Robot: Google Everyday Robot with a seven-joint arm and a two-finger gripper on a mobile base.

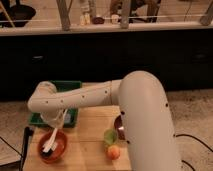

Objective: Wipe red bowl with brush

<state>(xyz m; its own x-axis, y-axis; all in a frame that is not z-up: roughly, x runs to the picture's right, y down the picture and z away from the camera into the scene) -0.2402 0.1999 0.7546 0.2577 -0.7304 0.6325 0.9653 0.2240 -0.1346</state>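
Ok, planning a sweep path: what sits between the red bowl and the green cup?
Bare wooden tabletop lies between them, in the camera view. The pincer is above the red bowl.

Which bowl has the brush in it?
The orange-red bowl, front left on the wooden table: the hand holds the brush with its head in it. The dark maroon bowl sits apart, on the right.

The white arm reaches left, elbow bent, pincer pointing down.

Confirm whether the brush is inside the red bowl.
Yes, the brush's head is inside the red bowl, with the gripper holding the brush.
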